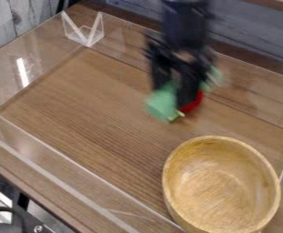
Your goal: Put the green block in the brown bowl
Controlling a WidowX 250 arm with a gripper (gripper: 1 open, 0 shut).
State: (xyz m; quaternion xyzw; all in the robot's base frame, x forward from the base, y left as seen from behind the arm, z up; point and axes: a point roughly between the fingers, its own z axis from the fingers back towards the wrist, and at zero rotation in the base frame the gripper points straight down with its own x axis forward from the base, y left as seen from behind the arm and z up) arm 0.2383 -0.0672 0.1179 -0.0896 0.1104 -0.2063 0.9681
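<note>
One red rounded strawberry-shaped toy, partly hidden; one clear angular wire-like stand; light-brown wood-grain tabletop.

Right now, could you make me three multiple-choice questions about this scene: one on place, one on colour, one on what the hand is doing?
1. Where is the bowl?
A) Far left corner
B) Near right part
C) Far right corner

2. What colour is the block?
A) Green
B) Blue
C) Yellow

3. What is the hand doing?
A) Resting in the bowl
B) Pushing the bowl
C) Holding the block

1 B: the bowl fills the picture's lower right.
2 A: the block looks green.
3 C: the block sits in the blurred dark hand's grip.
</note>
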